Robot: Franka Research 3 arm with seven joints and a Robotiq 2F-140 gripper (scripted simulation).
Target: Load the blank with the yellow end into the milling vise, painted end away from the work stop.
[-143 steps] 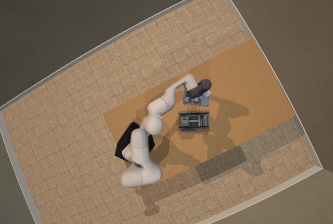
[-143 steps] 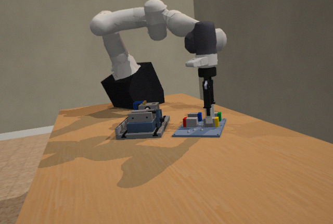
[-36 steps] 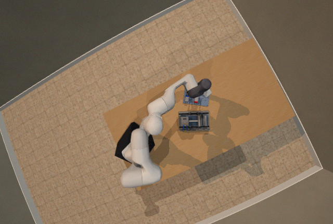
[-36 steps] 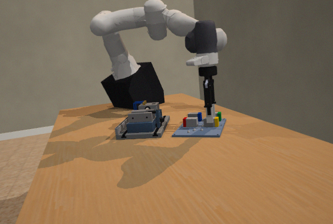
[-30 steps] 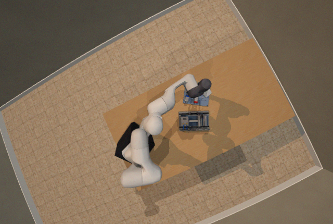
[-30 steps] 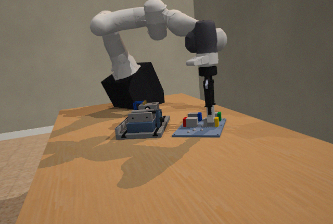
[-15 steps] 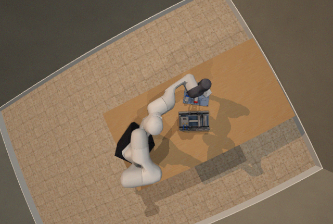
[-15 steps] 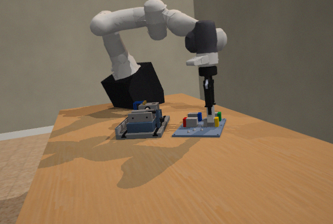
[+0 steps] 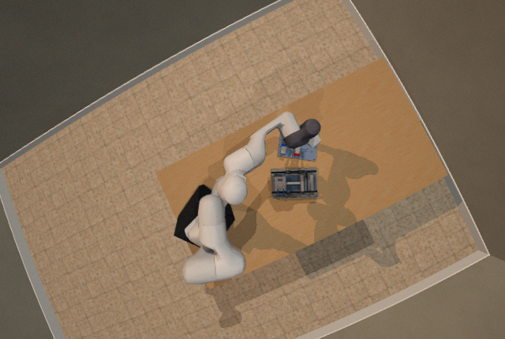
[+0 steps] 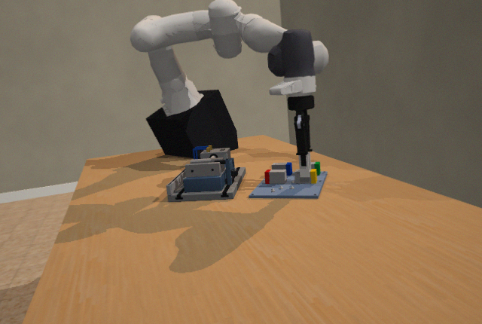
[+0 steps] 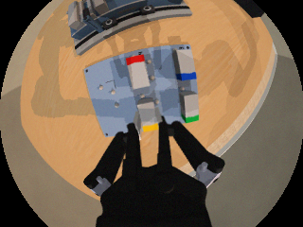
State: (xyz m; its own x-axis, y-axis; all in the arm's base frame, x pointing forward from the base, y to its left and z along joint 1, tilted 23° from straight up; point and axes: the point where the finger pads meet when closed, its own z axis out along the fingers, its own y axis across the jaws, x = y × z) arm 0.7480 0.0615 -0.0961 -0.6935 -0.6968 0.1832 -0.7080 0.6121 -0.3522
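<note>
The grey blank with the yellow end (image 10: 313,175) (image 11: 151,127) lies on the blue infeed plate (image 9: 308,156) (image 10: 268,194) (image 11: 106,122). My gripper (image 10: 304,174) (image 11: 148,114) points down over it, shut on its long sides, with the yellow end towards the gripper's body in the wrist view. No gap shows beneath the blank. The arm's hand hides the fingers in the top view. The milling vise (image 9: 293,183) (image 10: 204,186) (image 11: 133,21) stands beside the plate, with no blank visible between its jaws. Its fixed jaw (image 9: 311,183) (image 10: 202,182) is the end block opposite the hoses.
Blanks with a red end (image 9: 297,151) (image 10: 277,176) (image 11: 139,76), a blue end (image 10: 279,166) (image 11: 185,61) and a green end (image 10: 317,168) (image 11: 190,105) lie on the plate. Small pegs stand around them. The hoses (image 9: 281,191) (image 10: 200,152) rise at the vise's other end.
</note>
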